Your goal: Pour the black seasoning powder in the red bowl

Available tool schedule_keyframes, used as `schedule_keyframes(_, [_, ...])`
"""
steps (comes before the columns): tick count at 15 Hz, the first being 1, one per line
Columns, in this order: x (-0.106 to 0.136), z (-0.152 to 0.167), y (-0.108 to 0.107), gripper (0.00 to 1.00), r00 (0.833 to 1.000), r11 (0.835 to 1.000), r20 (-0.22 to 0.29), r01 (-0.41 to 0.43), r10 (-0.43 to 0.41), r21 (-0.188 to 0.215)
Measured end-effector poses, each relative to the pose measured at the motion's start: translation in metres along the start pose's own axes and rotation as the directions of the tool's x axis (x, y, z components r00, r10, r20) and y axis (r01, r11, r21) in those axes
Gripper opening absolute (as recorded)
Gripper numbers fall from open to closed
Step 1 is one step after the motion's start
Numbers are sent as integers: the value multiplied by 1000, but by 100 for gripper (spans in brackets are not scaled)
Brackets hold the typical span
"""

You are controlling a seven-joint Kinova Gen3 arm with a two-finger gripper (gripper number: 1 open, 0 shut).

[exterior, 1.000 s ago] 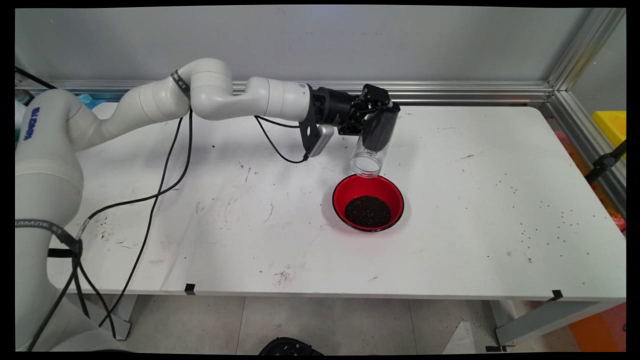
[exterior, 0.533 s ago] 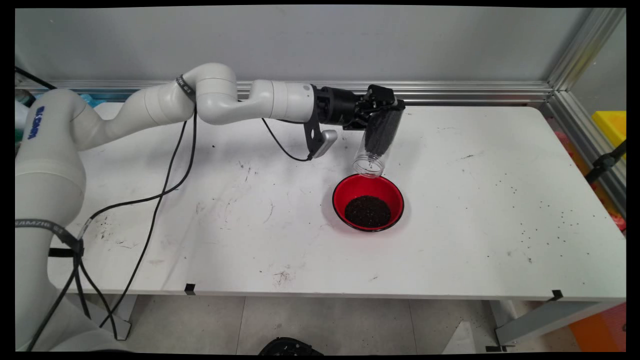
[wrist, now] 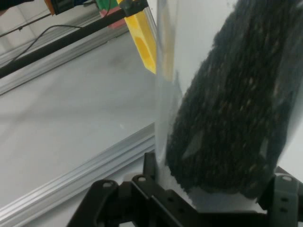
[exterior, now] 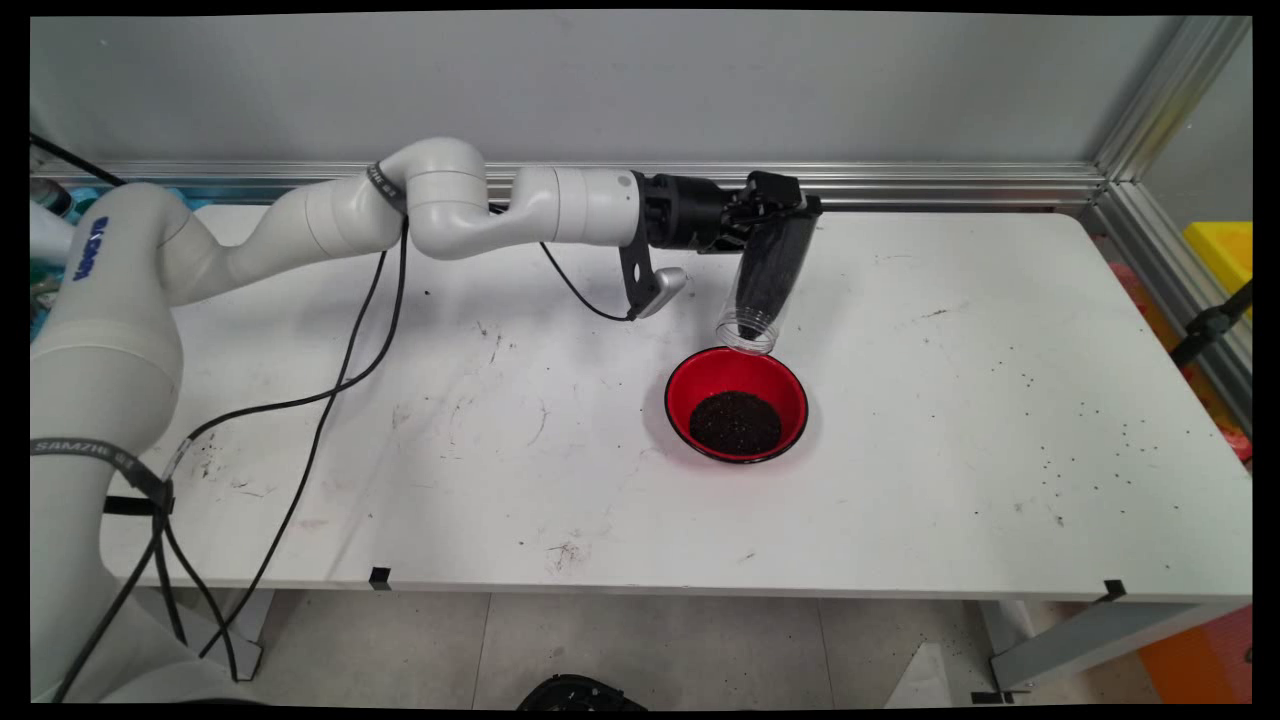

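You see the pincer (exterior: 775,215) clamped on a clear jar (exterior: 762,285) of dark grains, tilted mouth-down just above the far rim of a red bowl (exterior: 736,404) holding dark grains on the white surface (exterior: 950,400).

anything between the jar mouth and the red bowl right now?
Nothing visible. The tool is shut on the clear jar, tilted mouth-down above the far rim of the red bowl. Only open air shows between mouth and bowl; dark granules sit in both.
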Motion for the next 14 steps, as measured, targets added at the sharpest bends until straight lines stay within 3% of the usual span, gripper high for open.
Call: schedule_keyframes(14, [11,15,0,0,994,994,61,-99,96,42])
